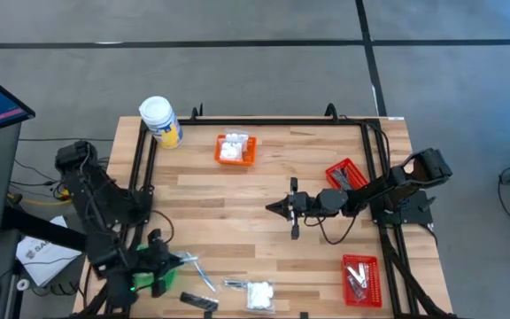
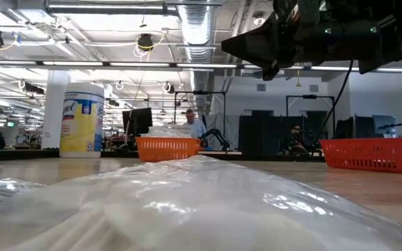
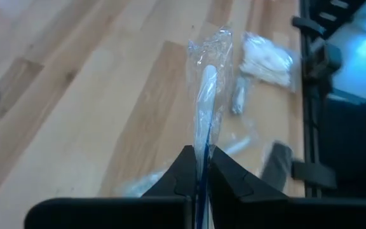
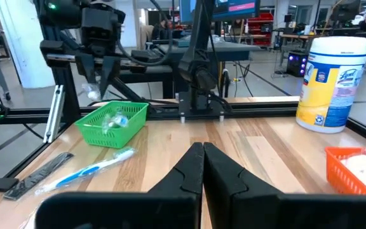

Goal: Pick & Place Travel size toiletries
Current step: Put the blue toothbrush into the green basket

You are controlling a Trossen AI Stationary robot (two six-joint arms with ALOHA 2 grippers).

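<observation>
Left gripper [image 3: 199,166] jaws pinch a wrapped stick [image 3: 206,95] near the green basket [image 1: 147,279], right gripper [image 1: 279,207] shut empty mid-bench [image 1: 237,199]; I worry the stick slips out.

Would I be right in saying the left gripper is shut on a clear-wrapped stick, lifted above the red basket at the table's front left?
Not quite: that basket is green, not red. The right wrist view shows the left gripper shut on the clear-wrapped stick above the green basket; the red baskets sit on the right side.
</observation>
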